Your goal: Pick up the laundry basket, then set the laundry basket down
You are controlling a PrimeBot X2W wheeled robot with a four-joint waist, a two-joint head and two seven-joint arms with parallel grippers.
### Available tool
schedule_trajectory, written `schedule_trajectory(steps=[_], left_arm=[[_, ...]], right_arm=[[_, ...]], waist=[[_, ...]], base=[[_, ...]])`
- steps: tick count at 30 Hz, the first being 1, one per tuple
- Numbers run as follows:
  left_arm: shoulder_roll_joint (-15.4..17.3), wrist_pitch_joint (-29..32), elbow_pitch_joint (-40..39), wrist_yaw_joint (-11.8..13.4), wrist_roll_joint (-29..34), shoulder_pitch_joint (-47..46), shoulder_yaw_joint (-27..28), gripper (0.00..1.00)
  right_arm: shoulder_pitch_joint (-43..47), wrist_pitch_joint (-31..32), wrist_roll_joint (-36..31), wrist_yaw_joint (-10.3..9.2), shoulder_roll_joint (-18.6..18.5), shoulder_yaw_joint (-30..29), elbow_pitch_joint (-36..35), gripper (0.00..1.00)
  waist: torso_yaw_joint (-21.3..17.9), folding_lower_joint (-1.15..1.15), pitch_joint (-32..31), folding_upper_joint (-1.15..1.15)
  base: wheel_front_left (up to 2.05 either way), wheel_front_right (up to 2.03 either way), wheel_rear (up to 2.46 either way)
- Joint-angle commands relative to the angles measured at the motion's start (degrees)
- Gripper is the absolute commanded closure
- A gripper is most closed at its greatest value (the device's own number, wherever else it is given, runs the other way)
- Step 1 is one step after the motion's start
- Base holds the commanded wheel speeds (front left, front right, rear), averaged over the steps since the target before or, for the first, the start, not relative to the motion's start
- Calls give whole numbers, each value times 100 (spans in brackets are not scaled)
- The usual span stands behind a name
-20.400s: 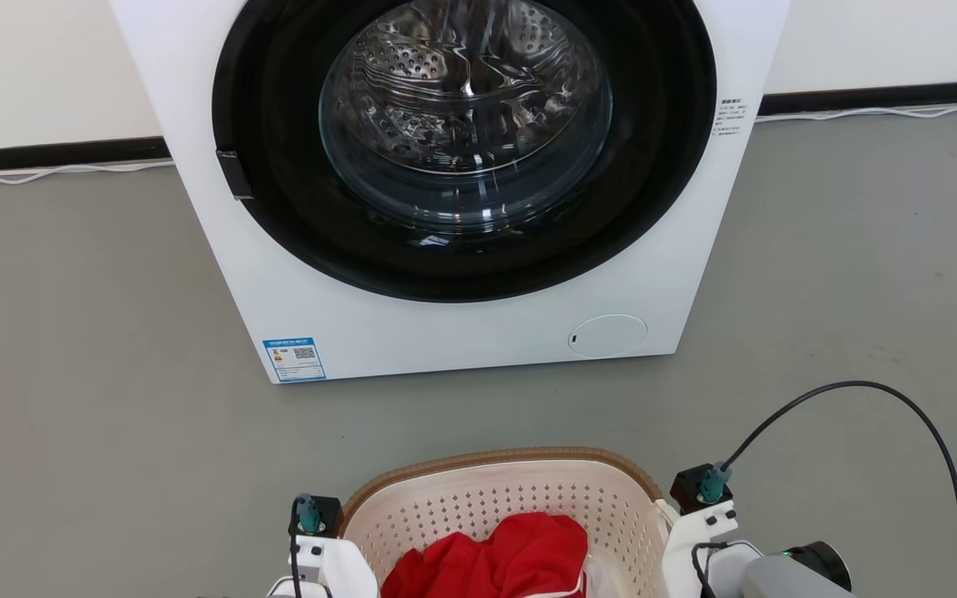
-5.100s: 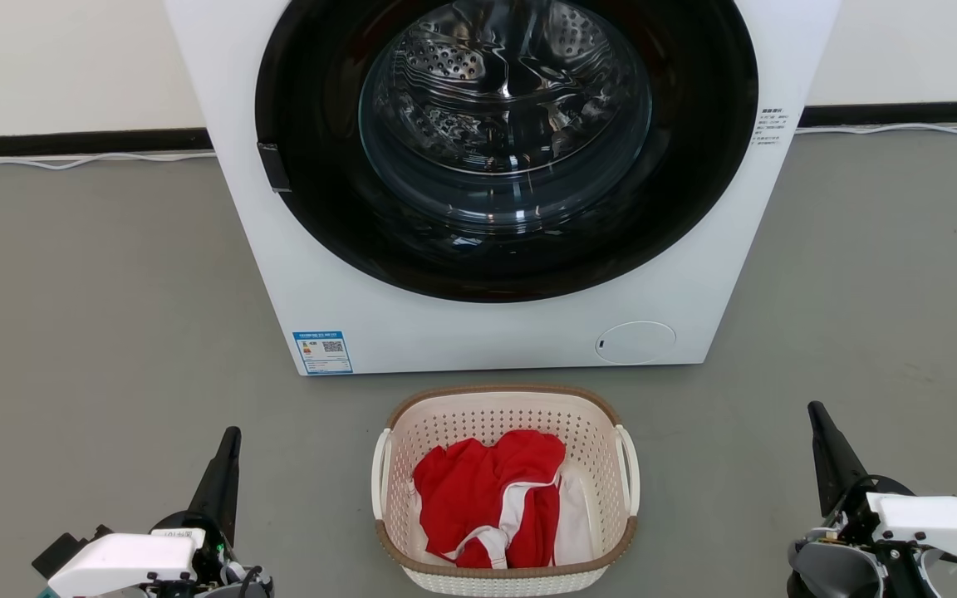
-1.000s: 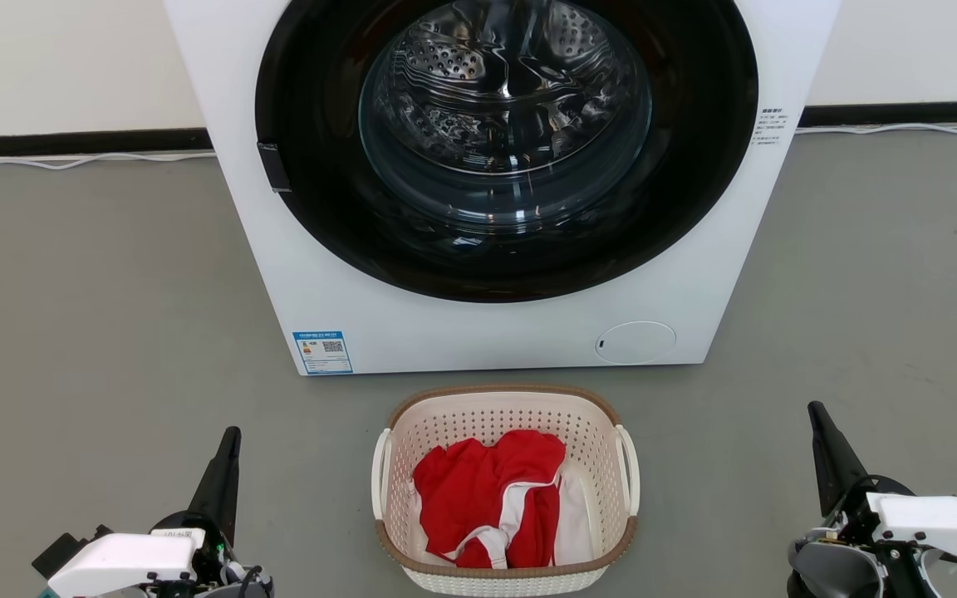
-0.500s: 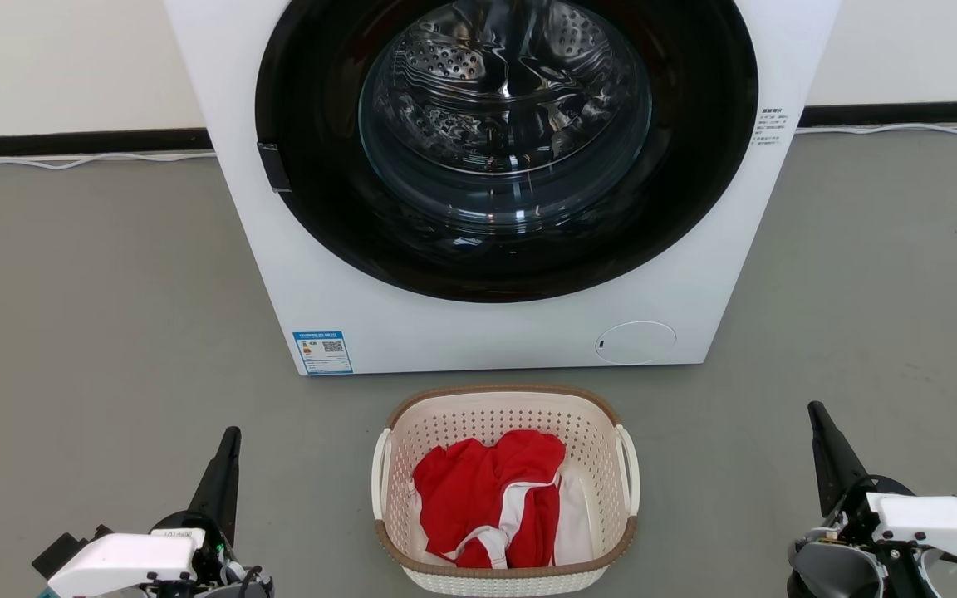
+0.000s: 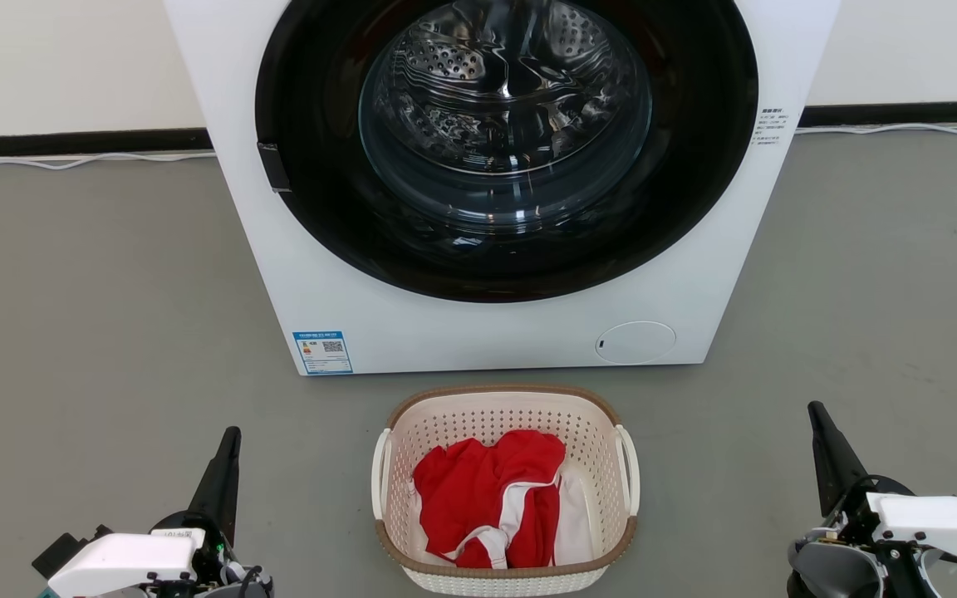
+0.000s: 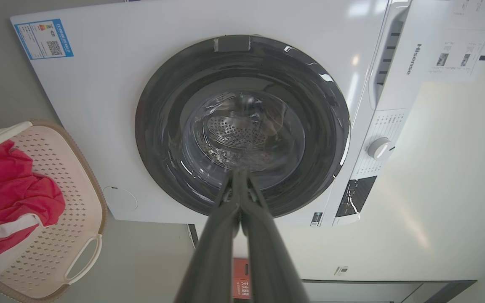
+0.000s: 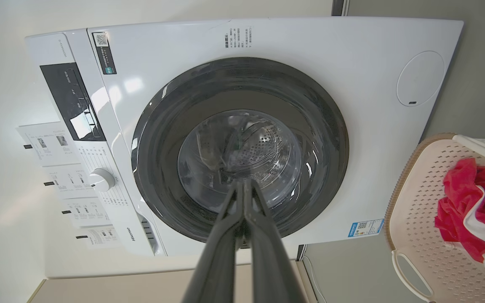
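The cream-white perforated laundry basket (image 5: 478,419) with a brown woven-look rim stands on the grey floor just in front of the washing machine, a red and white garment (image 5: 491,507) heaped inside it. Its edge also appears in the left wrist view as the laundry basket (image 6: 67,198) and in the right wrist view as the laundry basket (image 7: 419,198). My left gripper (image 5: 232,436) rests at the lower left, well clear of the basket, fingers pressed together and empty. At the lower right my right gripper (image 5: 816,410) is likewise shut and empty, apart from the basket.
A white front-loading washing machine (image 5: 478,332) with a closed dark round door (image 5: 507,141) stands right behind the basket. Grey floor (image 5: 96,316) stretches to both sides. A white cable (image 5: 71,162) runs along the wall's black skirting.
Twenty seconds ago both grippers were at the basket's sides, close under the camera. Since then the basket stands on the floor and both arms are withdrawn. Over the last second nothing moved.
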Motion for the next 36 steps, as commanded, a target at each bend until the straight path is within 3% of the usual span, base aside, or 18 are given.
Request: schedule_trajectory(steps=[1, 36], left_arm=[[59, 35, -166, -42, -2, -319, 178, 100], [59, 35, -166, -42, -2, -319, 178, 100]], right_arm=[[-140, 44, 37, 41, -34, 107, -179, 100], [-139, 44, 37, 41, -34, 107, -179, 100]], waist=[[0, 0, 0, 0], [0, 0, 0, 0]], base=[[0, 0, 0], [0, 0, 0]])
